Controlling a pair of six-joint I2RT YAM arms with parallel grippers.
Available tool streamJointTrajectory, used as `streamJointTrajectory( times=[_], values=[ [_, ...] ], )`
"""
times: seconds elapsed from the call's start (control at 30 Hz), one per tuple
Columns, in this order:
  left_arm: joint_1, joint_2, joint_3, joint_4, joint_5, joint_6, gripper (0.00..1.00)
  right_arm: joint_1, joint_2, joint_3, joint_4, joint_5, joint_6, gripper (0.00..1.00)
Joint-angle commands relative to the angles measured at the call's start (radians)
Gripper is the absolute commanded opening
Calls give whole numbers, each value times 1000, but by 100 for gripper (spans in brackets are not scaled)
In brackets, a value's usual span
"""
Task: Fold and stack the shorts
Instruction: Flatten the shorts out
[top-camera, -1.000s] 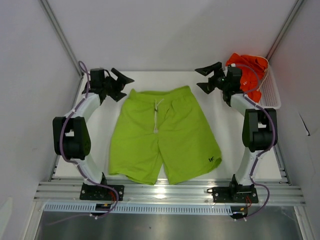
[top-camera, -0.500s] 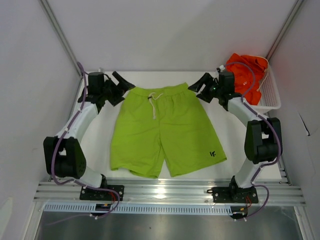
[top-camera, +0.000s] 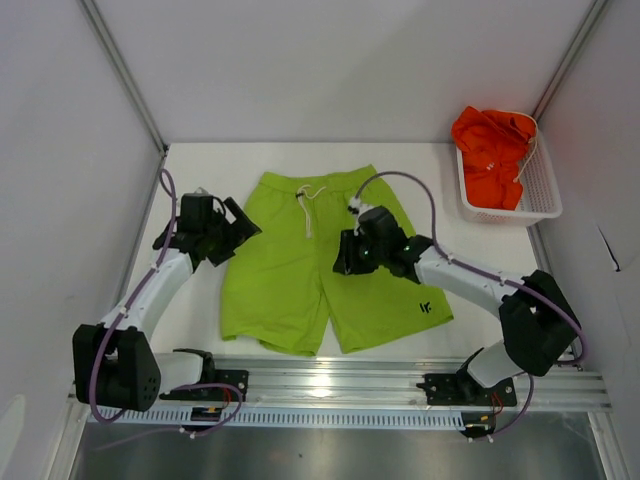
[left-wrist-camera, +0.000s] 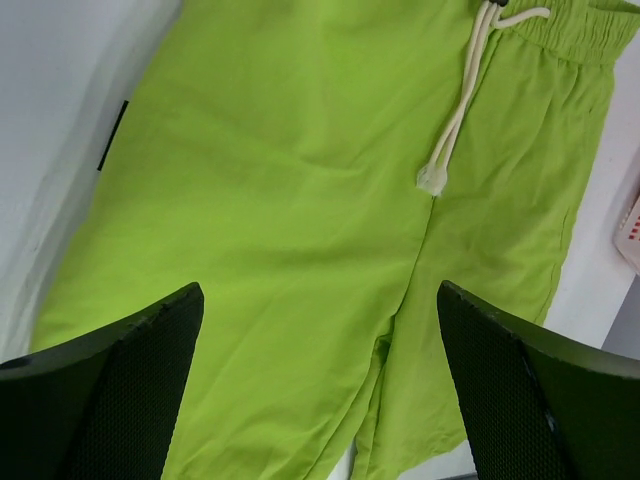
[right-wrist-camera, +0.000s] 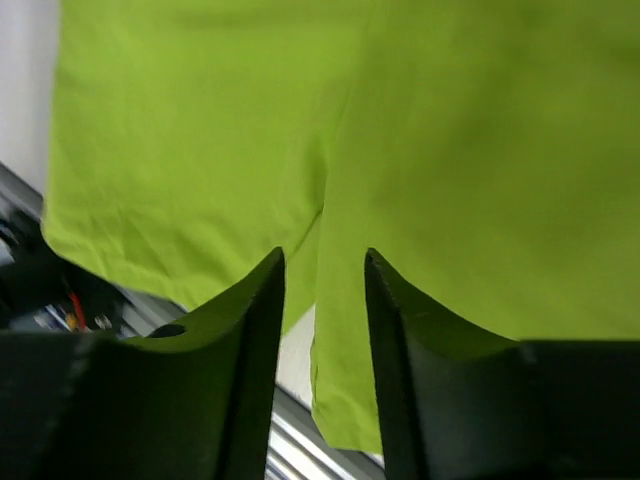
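The lime green shorts lie flat in the middle of the table, waistband at the far side, white drawstring on top. The orange-red shorts sit bunched in the white mesh basket at the back right. My left gripper hovers at the green pair's left edge, wide open and empty; in its wrist view both legs spread below. My right gripper hangs over the middle of the green pair. In its wrist view the fingers stand narrowly apart above the crotch split with nothing between them.
The aluminium rail with both arm bases runs along the near edge. White enclosure walls stand close on the left, right and far sides. Bare table shows to the left of the shorts and between them and the basket.
Both grippers left the waistband corners and came nearer. The right one swept left to the middle of the green shorts and its fingers narrowed. The left stayed wide open.
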Motion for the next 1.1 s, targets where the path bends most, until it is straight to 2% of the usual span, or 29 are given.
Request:
streamJointTrajectory(
  times=[0.0, 0.03, 0.07, 0.2, 0.27, 0.37, 0.43, 0.53, 0.57, 0.73, 0.87, 1.07],
  values=[
    [20, -13, 3, -2, -28, 32, 99, 68, 24, -20, 72, 101, 36, 35],
    [20, -2, 8, -2, -15, 29, 99, 76, 77, -12, 81, 63, 49, 27],
    [20, 8, 9, 0, -2, 29, 99, 87, 105, -6, 104, 49, 52, 24],
    [20, 30, 11, 1, 6, 52, 99, 151, 234, 46, 104, 49, 61, 16],
    [20, 30, 8, 18, -17, 63, 99, 151, 288, 58, 89, 64, 79, 12],
    [20, 61, 12, 104, 35, 70, 99, 136, 313, 48, 69, 121, 92, 8],
    [19, 99, 32, 154, 90, 84, 99, 133, 293, 8, 73, 135, 96, 8],
    [3, 205, 147, 152, 84, 123, 99, 136, 201, -50, 110, 138, 99, 8],
    [-9, 270, 229, 142, 59, 132, 99, 134, 181, -73, 106, 135, 90, 7],
    [-30, 479, 425, 118, 104, 156, 99, 128, 58, -67, -5, 187, 80, 6],
    [-43, 604, 502, 165, 143, 123, 99, 108, -69, -110, -103, 231, 86, 9],
    [-46, 760, 621, 240, 196, 69, 99, -4, -190, -222, -229, 296, 106, 9]
  ],
)
